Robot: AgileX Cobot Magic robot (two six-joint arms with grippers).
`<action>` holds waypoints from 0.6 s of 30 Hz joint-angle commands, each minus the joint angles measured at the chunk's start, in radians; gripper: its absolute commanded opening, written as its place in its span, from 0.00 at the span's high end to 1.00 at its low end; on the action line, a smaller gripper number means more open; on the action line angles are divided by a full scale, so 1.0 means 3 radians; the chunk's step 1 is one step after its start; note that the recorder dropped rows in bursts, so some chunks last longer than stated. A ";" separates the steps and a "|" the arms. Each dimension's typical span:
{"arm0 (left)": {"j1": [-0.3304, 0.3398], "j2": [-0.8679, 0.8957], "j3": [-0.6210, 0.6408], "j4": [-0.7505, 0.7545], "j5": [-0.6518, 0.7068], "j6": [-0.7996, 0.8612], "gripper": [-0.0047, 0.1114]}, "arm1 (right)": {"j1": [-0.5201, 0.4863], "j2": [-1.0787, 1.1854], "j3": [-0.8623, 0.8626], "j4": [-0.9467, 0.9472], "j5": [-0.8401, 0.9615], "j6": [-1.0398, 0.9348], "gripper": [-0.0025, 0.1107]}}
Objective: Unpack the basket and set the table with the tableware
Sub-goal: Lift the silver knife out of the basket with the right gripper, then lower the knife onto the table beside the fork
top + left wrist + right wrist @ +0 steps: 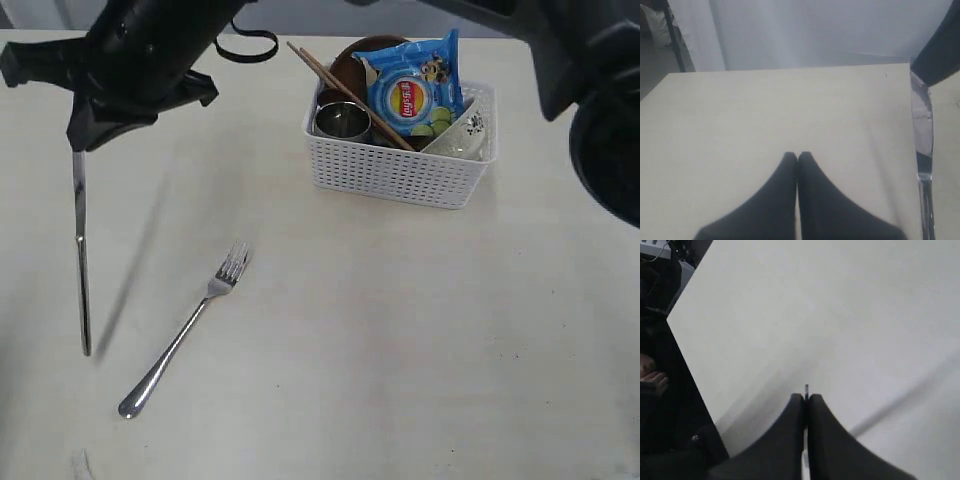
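Steel knife [80, 250] hangs upright, its tip at the table [350, 380], left of the fork [185, 335].
It is slim and mirror-bright. The right gripper [806, 396] is clenched on its upper end from above, the left gripper [798, 155] is closed on nothing, and the white basket [400, 175] sits well apart.

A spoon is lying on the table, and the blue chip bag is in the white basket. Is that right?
Not quite. The thing lying on the table is a fork, not a spoon. The exterior view shows its prongs. The blue chip bag is in the white basket, just as you said.
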 commanded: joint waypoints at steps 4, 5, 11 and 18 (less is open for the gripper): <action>0.0006 -0.0009 0.0012 0.0018 -0.0002 -0.0010 0.96 | 0.0000 -0.0002 0.0508 -0.0007 -0.0264 0.0017 0.98; 0.0006 -0.0009 0.0012 0.0018 -0.0002 -0.0010 0.96 | 0.0000 -0.0002 0.0563 -0.0007 -0.0318 0.0001 0.98; 0.0006 -0.0009 0.0012 0.0018 -0.0002 -0.0010 0.96 | 0.0000 -0.0002 0.0791 -0.0210 -0.0577 -0.0034 0.98; 0.0006 -0.0009 0.0012 0.0018 -0.0002 0.0003 0.96 | 0.0000 -0.0002 0.1004 -0.0382 -0.1090 0.0056 0.98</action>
